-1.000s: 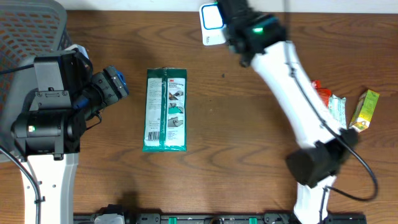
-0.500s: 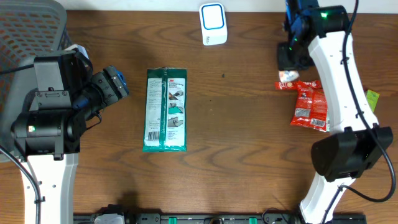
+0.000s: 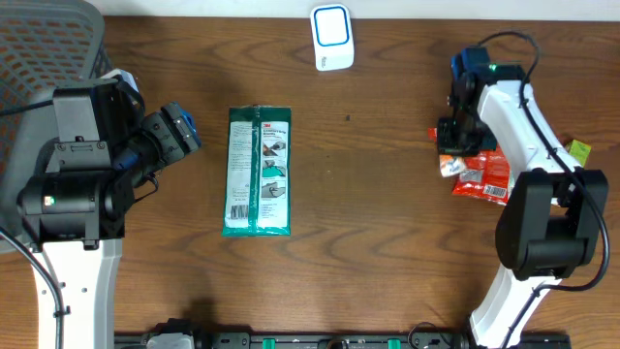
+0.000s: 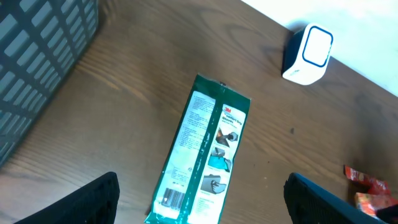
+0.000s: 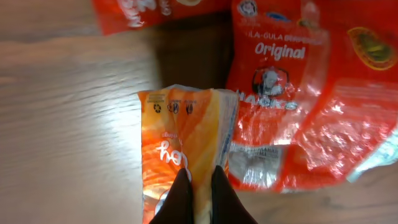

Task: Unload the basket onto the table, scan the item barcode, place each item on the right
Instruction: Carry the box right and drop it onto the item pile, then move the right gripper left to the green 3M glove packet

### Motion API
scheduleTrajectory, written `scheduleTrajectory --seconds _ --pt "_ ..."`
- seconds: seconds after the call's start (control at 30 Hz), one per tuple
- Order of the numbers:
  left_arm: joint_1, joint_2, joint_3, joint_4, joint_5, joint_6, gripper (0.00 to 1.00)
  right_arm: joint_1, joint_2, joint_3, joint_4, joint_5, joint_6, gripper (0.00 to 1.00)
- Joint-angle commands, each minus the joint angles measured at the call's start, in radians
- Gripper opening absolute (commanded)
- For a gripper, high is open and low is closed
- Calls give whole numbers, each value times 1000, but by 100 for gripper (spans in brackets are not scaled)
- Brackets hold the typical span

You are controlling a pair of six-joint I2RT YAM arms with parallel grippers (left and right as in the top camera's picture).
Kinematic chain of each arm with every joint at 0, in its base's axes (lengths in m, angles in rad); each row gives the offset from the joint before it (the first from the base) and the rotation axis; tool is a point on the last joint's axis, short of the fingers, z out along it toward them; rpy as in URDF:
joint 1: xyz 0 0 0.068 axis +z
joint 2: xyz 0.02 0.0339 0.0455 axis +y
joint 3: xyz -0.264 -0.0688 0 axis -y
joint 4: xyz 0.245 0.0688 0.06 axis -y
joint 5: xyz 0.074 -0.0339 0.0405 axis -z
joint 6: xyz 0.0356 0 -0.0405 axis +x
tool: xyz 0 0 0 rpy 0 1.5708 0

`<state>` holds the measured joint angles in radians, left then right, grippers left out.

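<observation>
My right gripper (image 5: pixel 200 193) is shut on an orange snack packet (image 5: pixel 180 137), pinching its fold between the black fingers. Overhead, the right gripper (image 3: pixel 453 145) holds the packet (image 3: pixel 449 167) low at the right of the table, beside a red snack bag (image 3: pixel 484 176). The white scanner (image 3: pixel 332 37) with a blue face stands at the back middle, far from the packet. My left gripper (image 3: pixel 179 131) is open and empty, left of a green glove pack (image 3: pixel 259 171). In the left wrist view the gripper (image 4: pixel 202 205) hangs above that pack (image 4: pixel 205 155), whose barcode faces up.
The red bag (image 5: pixel 298 93) lies right of the held packet, touching it. A yellow-green item (image 3: pixel 578 150) peeks out by the right arm. A grey mesh basket (image 3: pixel 48 39) stands at the back left, beside the left arm.
The right arm has swung from the scanner at the back to the right side with the orange packet, coming down beside the red bag. The left arm has not moved.
</observation>
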<state>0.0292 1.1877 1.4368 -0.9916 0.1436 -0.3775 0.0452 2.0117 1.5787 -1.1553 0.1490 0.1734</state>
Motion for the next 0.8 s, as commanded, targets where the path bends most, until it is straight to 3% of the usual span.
scheduleTrajectory --seconds 0.0,0.03,0.13,0.17,0.47,0.63,0.77 --pt "3 1 7 -3 -3 2 86 -27 3 -65 51 33 13 23" --pt "3 1 7 -3 -3 2 86 -31 3 -79 65 33 13 45" --pt "3 1 7 -3 -3 2 86 -37 3 -103 91 33 13 71" --pt "3 1 7 -3 -3 2 86 -37 3 -104 93 33 13 75" --pt "3 1 7 -3 -3 2 86 -37 -6 -56 61 29 13 80" --pt "3 1 7 -3 -3 2 86 -31 -28 100 -44 7 13 89" --pt "3 1 7 -3 -3 2 86 -21 -31 223 -114 -155 13 92"
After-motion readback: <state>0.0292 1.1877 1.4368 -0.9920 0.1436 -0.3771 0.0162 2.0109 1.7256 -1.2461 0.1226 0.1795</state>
